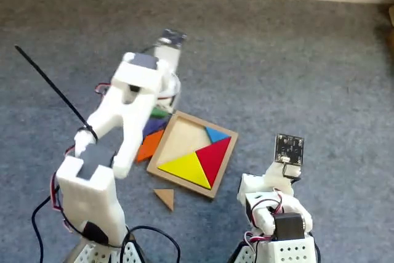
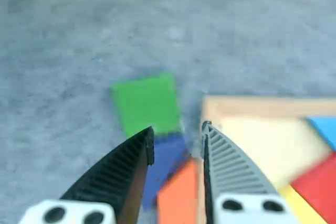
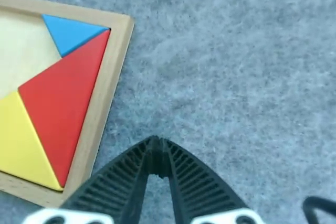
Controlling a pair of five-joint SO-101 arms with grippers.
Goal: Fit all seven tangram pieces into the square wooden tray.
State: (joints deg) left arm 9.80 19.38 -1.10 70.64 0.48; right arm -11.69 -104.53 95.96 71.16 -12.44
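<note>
The square wooden tray [image 1: 224, 172] lies mid-table holding a yellow triangle [image 1: 183, 168], a red triangle [image 1: 213, 157] and a small blue triangle [image 1: 216, 134]. Beside the tray's outer corner, a green square [image 2: 147, 103], a dark blue piece [image 2: 165, 156] and an orange piece [image 2: 177, 195] lie on the carpet. My left gripper [image 2: 176, 132] is open just above them, fingers straddling the dark blue piece. A small tan triangle [image 1: 165, 198] lies near the tray's front. My right gripper [image 3: 157, 153] is shut, empty, over bare carpet beside the tray [image 3: 116, 72].
Grey carpet covers the whole surface. A black cable [image 1: 52, 87] runs diagonally at the far left. The left arm [image 1: 123, 115] overhangs the pieces beside the tray. The right arm's base [image 1: 274, 217] sits at the near right.
</note>
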